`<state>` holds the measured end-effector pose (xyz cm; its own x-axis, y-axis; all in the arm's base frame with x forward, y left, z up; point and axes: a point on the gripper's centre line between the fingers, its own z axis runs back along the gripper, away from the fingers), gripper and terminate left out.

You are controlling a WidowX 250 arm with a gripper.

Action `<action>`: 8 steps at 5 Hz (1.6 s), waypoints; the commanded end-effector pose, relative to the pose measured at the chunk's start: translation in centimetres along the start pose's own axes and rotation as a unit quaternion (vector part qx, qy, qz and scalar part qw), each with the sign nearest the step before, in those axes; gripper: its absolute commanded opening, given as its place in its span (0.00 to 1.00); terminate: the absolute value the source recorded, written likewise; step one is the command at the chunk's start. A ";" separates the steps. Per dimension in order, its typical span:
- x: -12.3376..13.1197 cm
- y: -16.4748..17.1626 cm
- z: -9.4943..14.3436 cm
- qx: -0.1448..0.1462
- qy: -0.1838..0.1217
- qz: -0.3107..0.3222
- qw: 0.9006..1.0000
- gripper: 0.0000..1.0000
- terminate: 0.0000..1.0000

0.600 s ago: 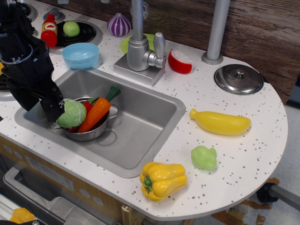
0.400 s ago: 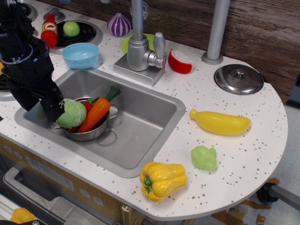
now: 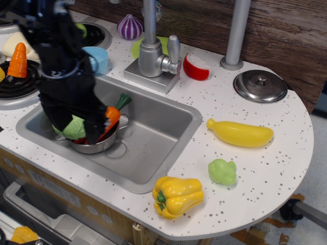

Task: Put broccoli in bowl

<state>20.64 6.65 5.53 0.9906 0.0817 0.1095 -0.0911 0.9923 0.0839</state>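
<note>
Down in the steel sink (image 3: 153,135) sits the shiny pot (image 3: 97,145), and it is loaded: a green cabbage (image 3: 75,128) on its left side and an orange carrot (image 3: 113,113) leaning across the rim with its green top pointing up toward the faucet (image 3: 153,53). The black robot arm hangs right over that pot, blurred, and its gripper (image 3: 76,120) covers part of the cabbage (whether the fingers are spread or pinched, I cannot tell through the blur). Behind the arm, the light blue bowl (image 3: 99,57) peeks out on the counter just past the sink's back edge; what can be seen of its inside looks bare. Now the broccoli (image 3: 223,171): pale green, lumpy, bumpy all over, lying on the speckled white counter (image 3: 265,168) well to the right of the sink, well apart from the bowl. Just beside it, toward the front edge, the yellow pepper (image 3: 178,195); behind it, the yellow banana-shaped toy (image 3: 240,132). Further back, a steel lid (image 3: 260,86), a red-and-white slice (image 3: 196,67) and a purple onion (image 3: 130,26). On the stove burner at far left stands a second orange carrot (image 3: 18,60).
</note>
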 end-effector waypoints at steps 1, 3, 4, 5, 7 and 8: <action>1.2 -6.9 1.5 -0.010 -0.037 -0.013 0.999 1.00 0.00; 3.8 -13.8 1.6 -0.037 -0.033 -0.013 0.999 1.00 0.00; 4.8 -15.9 1.8 -0.054 -0.030 0.004 0.998 1.00 0.00; 5.4 -17.5 1.4 -0.056 -0.037 -0.002 0.998 1.00 0.00; 5.4 -16.5 -1.6 -0.076 -0.035 0.000 0.997 1.00 0.00; 5.0 -16.4 -3.0 -0.076 -0.052 0.013 0.996 1.00 0.00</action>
<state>26.65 -8.72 0.08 0.9688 0.0946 0.2291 -0.0839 0.9949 -0.0559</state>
